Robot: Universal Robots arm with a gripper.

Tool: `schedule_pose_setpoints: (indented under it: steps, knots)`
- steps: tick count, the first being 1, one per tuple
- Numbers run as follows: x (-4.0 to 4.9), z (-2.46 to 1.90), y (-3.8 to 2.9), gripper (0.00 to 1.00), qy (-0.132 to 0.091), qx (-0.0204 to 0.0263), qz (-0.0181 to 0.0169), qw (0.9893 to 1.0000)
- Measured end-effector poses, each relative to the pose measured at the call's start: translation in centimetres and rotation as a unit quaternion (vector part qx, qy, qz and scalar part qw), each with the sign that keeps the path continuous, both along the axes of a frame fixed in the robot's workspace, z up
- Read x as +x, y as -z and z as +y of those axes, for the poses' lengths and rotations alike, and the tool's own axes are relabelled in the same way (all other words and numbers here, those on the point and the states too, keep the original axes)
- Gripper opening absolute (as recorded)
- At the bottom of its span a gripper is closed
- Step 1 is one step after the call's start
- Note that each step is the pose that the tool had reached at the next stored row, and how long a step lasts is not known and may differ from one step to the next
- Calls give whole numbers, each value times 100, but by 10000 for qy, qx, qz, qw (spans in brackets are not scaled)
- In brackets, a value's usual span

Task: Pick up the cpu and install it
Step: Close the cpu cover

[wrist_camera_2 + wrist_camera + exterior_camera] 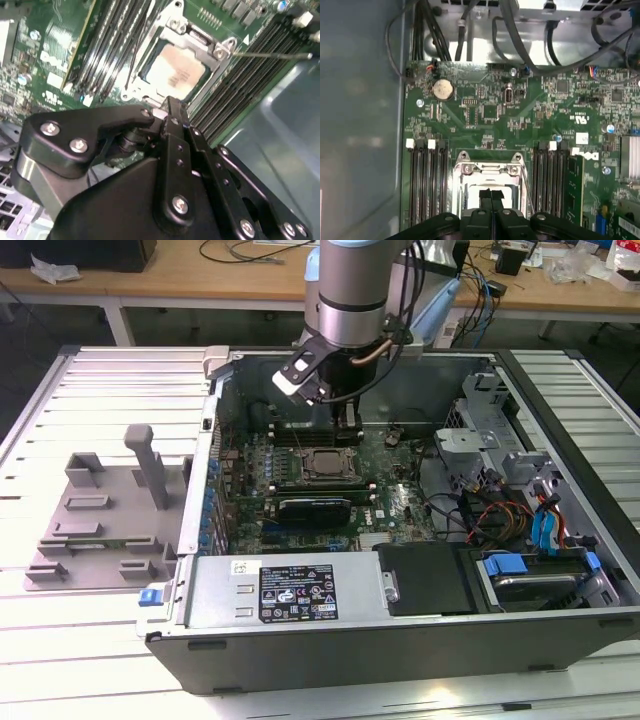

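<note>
While one cpu [175,70] sits in socket [218,51], one hand [171,104] hovers above; clenched, empty.

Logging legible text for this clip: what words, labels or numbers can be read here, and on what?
Black label on the metal panel: too small to read.
White sticker on the motherboard: blurred.
Marking on the cpu: faint, unreadable.
Nothing can be quoted.
</note>
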State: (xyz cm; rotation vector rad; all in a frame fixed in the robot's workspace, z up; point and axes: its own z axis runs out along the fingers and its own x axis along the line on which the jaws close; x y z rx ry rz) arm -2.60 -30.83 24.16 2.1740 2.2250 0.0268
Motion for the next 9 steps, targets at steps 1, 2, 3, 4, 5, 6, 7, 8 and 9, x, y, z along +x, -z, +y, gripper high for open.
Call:
schedule_pose_setpoints:
  steps: [1,2,3,4,5,6,7,8,9]
  knots:
    - [0,0,1,11,-6,-9,0,10000]
    - [0,0,3,11,-203,-10,0,9998]
    - [0,0,7,11,-382,-10,-1,9993]
    - [0,0,12,11,-624,-9,-1,9981]
    - [0,0,16,11,-831,-9,-1,9965]
    - [0,0,19,11,-1010,-9,-1,9949]
    - [0,0,21,11,-1105,-10,-1,9939]
    - [0,0,25,11,-1354,-9,-1,9908]
    - [0,0,30,11,-1615,-9,-2,9869]
